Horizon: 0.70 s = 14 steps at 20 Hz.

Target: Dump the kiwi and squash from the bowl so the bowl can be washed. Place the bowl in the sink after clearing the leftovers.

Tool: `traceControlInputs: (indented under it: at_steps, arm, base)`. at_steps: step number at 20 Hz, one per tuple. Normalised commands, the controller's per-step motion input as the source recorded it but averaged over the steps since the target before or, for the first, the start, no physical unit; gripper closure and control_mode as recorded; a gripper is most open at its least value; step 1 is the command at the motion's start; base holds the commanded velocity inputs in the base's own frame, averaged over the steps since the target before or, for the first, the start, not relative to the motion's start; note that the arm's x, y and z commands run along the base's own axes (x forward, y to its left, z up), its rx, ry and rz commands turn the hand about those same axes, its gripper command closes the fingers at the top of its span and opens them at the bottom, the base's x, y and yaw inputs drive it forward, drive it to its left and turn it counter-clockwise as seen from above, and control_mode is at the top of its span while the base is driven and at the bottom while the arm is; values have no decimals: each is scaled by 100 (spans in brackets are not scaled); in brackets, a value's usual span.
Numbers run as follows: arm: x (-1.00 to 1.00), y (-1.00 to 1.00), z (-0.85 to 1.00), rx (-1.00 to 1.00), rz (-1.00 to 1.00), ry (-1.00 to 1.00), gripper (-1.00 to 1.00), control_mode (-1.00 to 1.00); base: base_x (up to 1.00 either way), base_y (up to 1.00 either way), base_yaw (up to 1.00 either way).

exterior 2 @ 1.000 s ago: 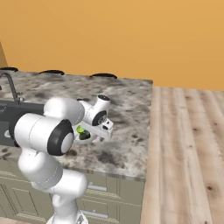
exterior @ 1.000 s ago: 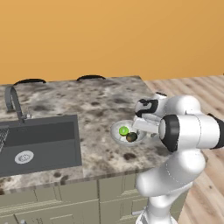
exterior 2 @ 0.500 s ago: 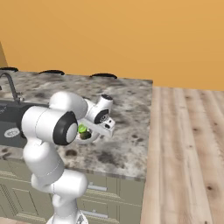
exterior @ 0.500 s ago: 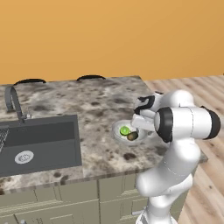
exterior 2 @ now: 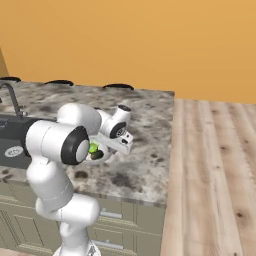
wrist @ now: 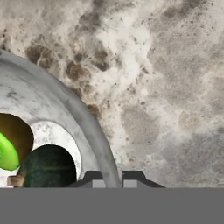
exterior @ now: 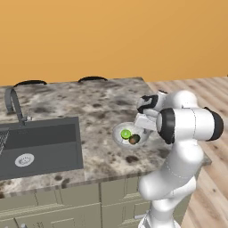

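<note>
Whitish-grey bowl (wrist: 83, 127) rim between nearly shut fingers (wrist: 113, 177), seemingly pinched, kiwi (wrist: 6, 151) and squash (wrist: 48, 168) inside

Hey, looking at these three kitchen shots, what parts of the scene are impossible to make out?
- Gripper, hand view: the grey band cuts off its tips at the shallow whitish-grey bowl rim, so its grip is unclear.
- Lime-green kiwi, hand view: cut by the left edge.
- Dark-grey sink, left base view: cut by the left edge.
- Bowl, right base view: largely behind the arm.
</note>
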Motion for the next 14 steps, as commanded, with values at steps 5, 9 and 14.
traceControlInputs:
  at_steps: [5, 9, 14]
  arm:
    - [-36, 0, 58, 1, 0, -15, 100, -100]
    - [-66, 0, 92, 7, -1, -12, 100, -100]
    - [-94, 2, 90, 15, -1, 0, 100, -100]
  base:
    - [0, 0, 0]
    - [0, 0, 0]
    - [0, 0, 0]
